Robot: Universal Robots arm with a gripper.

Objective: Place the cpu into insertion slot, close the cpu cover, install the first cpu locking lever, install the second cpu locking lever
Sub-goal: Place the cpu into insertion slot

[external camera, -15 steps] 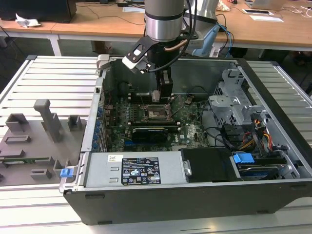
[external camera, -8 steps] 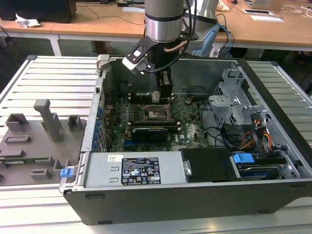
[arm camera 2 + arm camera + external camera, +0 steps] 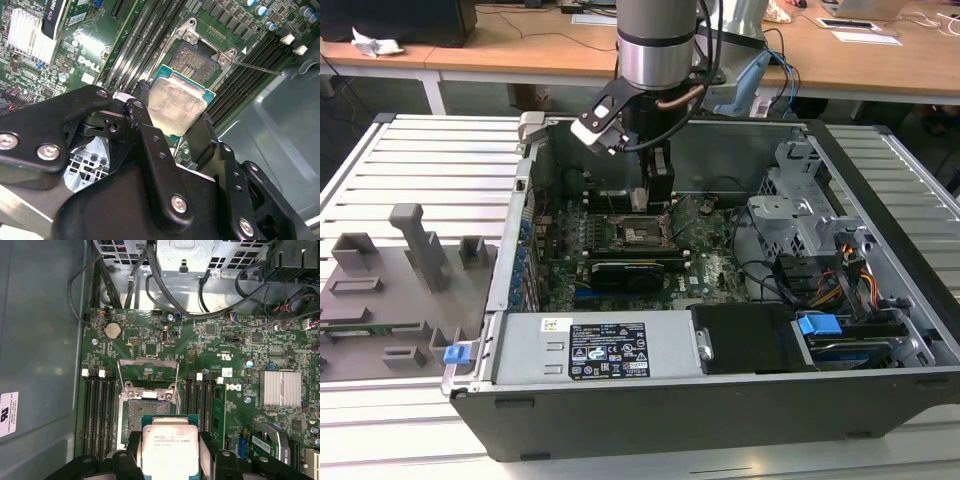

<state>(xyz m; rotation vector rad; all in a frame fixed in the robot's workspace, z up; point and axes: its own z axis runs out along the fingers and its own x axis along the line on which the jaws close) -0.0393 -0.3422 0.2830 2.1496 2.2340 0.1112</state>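
Silvery-topped, green-edged cpu (image 3: pixel 169 449) in gripper (image 3: pixel 170 460)

The exterior view looks down from well back over the whole open computer case (image 3: pixel 650 400); both wrist views hang close above the motherboard (image 3: pixel 150 335), angled differently, sharing the cpu (image 3: pixel 170 450) (image 3: pixel 177 105) and open socket (image 3: pixel 147 407).

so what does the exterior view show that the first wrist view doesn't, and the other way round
Exterior view: the whole open computer case, its power supply, a grey fixture tray on the exterior view's left, and the arm reaching in from above.
First wrist view: the gripper shut on the cpu close to the bare socket, with the cpu cover standing open.
Both: the green motherboard inside the case.
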